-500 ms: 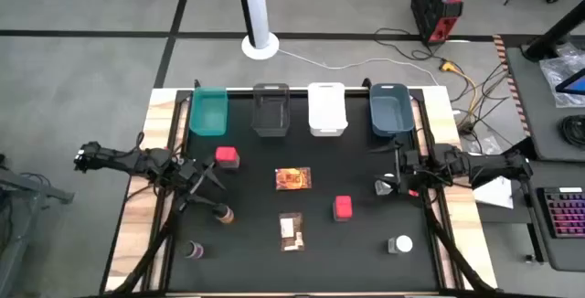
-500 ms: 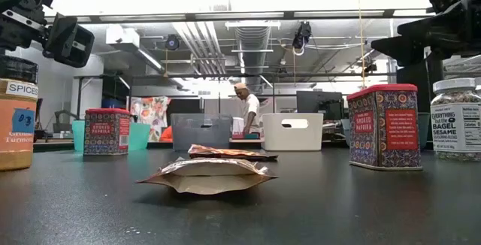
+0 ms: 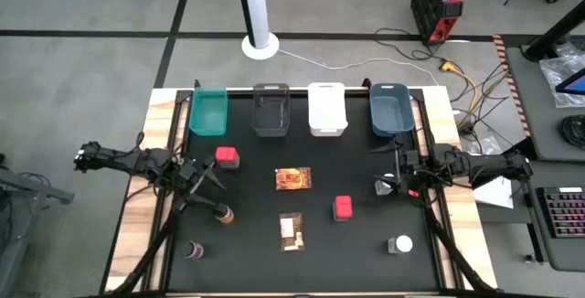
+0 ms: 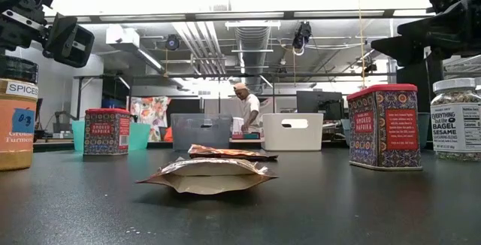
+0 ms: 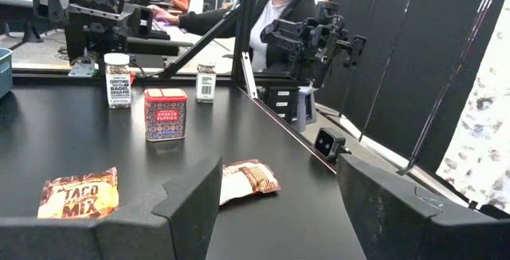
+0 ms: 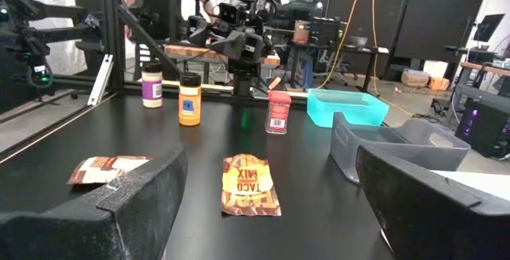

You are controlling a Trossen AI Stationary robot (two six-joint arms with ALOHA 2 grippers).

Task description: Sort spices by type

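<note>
While both arms hang over the surface edges, nothing is gripped.
left tool (image 3: 203, 181): spread wide, empty, at left side of surface (image 3: 356, 252), just beside red tub and orange bottle
right tool (image 3: 391, 175): spread wide, empty, at right side, a white-capped jar (image 3: 385, 186) just beside it
red tubs: one (image 3: 227, 157) near the teal bin, one (image 3: 343, 207) right of centre
packets: taco mix packet (image 3: 292, 179) at centre, brown packet (image 3: 291, 230) nearer the front, apart
other jar (image 3: 400, 244): front right corner, upright
dark-capped bottles: orange one (image 3: 223, 213) left of centre, purple one (image 3: 194, 250) front left, both upright
bins: teal (image 3: 208, 112), grey (image 3: 271, 109), white (image 3: 326, 108), blue (image 3: 390, 110) in a row along the back
person (image 4: 248, 110): beyond the surface, behind the bins in the low view
</note>
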